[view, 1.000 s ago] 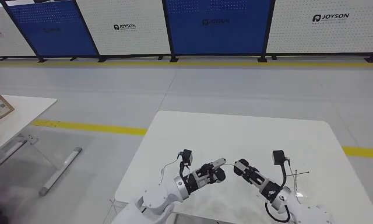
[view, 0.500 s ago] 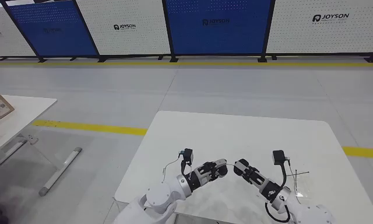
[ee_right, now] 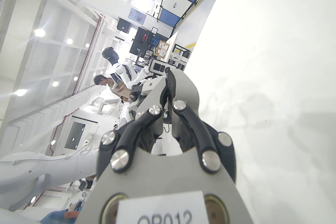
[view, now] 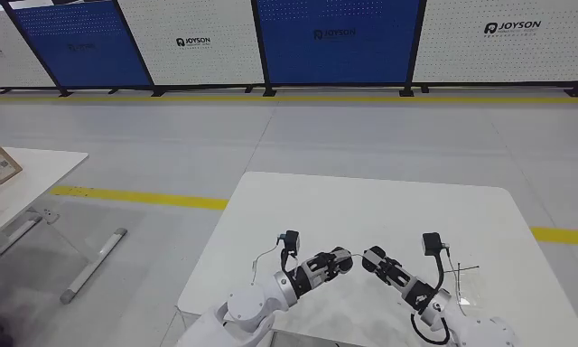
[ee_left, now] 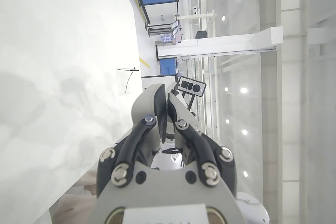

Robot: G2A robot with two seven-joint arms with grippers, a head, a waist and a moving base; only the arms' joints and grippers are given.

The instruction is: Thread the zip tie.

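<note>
In the top view my left gripper (view: 341, 255) and right gripper (view: 368, 256) face each other tip to tip, well above the white table (view: 361, 202) near its front edge. A thin pale zip tie (view: 355, 254) spans the small gap between them. The jaws of both are pressed together. In the left wrist view my left gripper (ee_left: 167, 100) is shut, and the tie itself is too thin to make out there. The right wrist view shows my right gripper (ee_right: 168, 78) shut in the same way.
Two thin black zip ties (view: 462, 271) lie on the table to the right of the right arm, also seen as black zip ties (ee_left: 128, 75) near the table edge. The table's far half is bare white surface.
My left gripper has moved slightly right toward the right gripper, narrowing the gap between the tips. The right arm has stayed almost still.
</note>
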